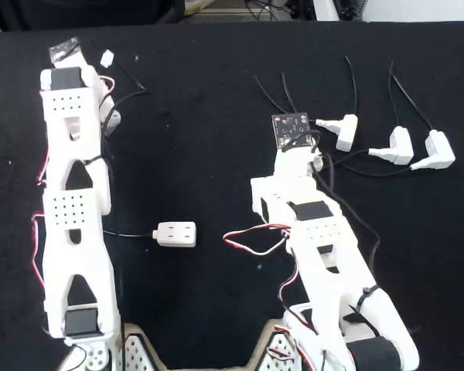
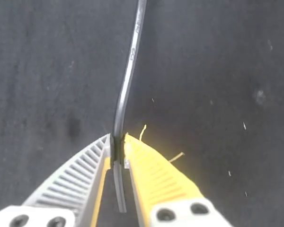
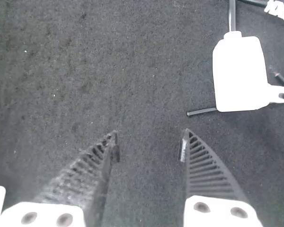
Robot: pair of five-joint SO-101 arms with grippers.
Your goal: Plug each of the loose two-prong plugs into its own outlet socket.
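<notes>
The white outlet strip lies mid-table, and its thin black cord runs left under the left arm. At the far left of the table, my left gripper is shut on a black cable, which passes between the grey and yellow fingers. Three white outlet blocks with plugs in them lie in a row at the back right, each with a black cord. My right gripper stands open just above the cloth, with nothing between its fingers. The nearest block lies a little beyond and to one side of it.
A black cloth covers the table. A small white connector lies at the back left. Loose black cords trail back from the blocks. Open cloth lies between the strip and the blocks.
</notes>
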